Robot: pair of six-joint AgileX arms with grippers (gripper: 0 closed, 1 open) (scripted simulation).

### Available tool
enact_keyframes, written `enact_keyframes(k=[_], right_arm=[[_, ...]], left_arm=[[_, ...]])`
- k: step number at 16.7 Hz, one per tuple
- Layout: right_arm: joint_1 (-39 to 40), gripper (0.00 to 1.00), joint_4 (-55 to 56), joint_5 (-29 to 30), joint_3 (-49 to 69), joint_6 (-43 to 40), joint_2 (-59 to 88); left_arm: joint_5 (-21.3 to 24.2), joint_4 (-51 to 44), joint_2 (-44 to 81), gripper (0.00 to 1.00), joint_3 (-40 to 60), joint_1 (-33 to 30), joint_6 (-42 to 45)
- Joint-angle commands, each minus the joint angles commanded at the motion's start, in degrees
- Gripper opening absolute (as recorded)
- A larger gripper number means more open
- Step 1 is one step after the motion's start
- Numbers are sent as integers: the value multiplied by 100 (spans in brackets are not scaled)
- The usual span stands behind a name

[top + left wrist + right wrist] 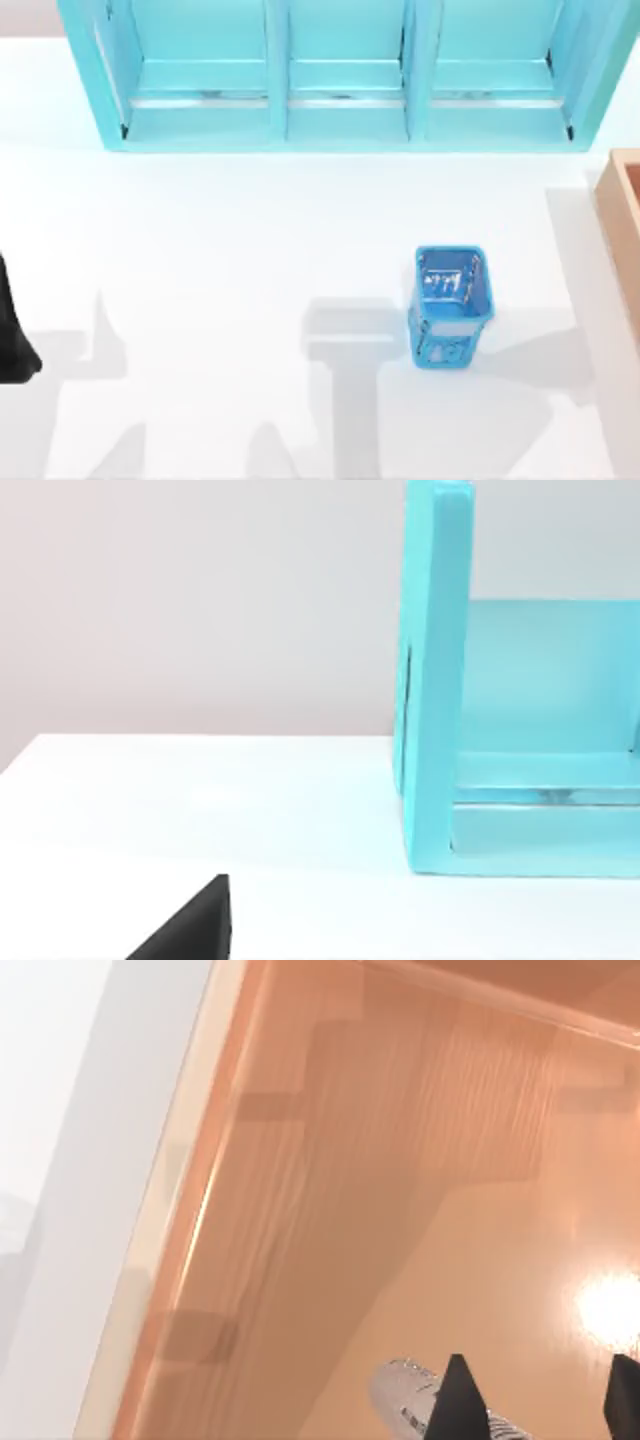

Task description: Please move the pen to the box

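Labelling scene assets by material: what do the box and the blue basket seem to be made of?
The box looks like tan wood with a glossy varnish: faint grain streaks and a bright glare spot on its floor. The blue basket looks like shiny plastic or coated mesh, with perforated walls and highlights; which one is unclear.

Under my right gripper (pixel 540 1400) the box (pixel 420 1160) is looking like glossy wood grain; the pen (pixel 405 1392) barrel is shining.
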Motion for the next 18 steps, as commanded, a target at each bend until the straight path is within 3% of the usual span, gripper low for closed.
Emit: enact_keyframes(k=[13,18], right_arm=[[0,98,0,0,0,0,0],[0,100,0,0,0,0,0]], left_arm=[[0,0,0,100,0,0,0],[0,0,0,100,0,0,0]])
